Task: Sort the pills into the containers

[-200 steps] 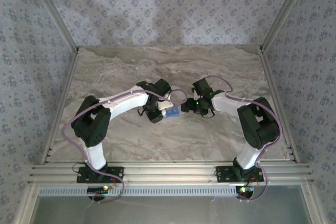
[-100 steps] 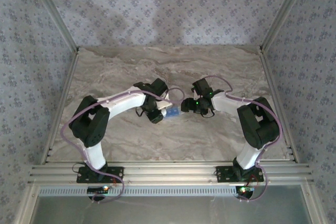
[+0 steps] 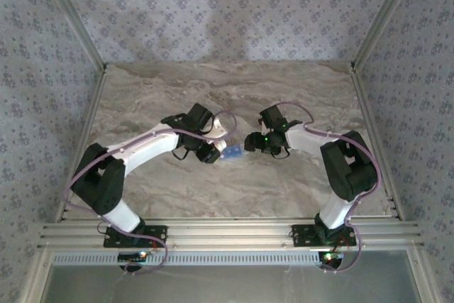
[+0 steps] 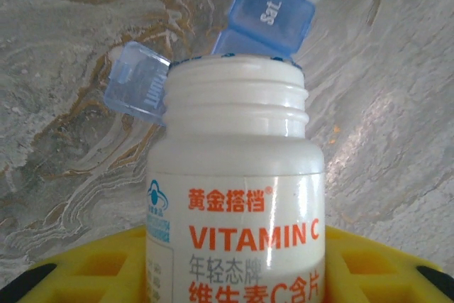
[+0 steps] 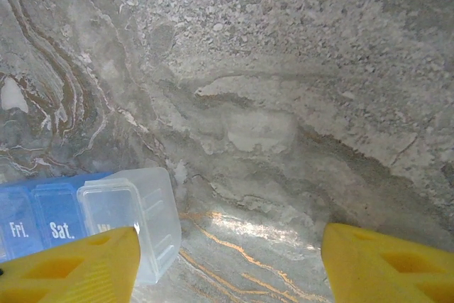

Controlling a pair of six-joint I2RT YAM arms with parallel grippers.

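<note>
Left gripper [image 4: 234, 264] clamps the uncapped Vitamin C bottle [image 4: 234, 196], hiding part of the blue pill box [image 4: 273, 12] at 12 o'clock. Right gripper [image 5: 227, 260] is spread wide, box at its 9.

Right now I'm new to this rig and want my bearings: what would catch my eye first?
The uncapped white vitamin C bottle stands out, gripped by the left gripper with its mouth at the blue pill box mid-table. One lid is flipped open, and the right gripper sits open beside the box's clear end.
</note>
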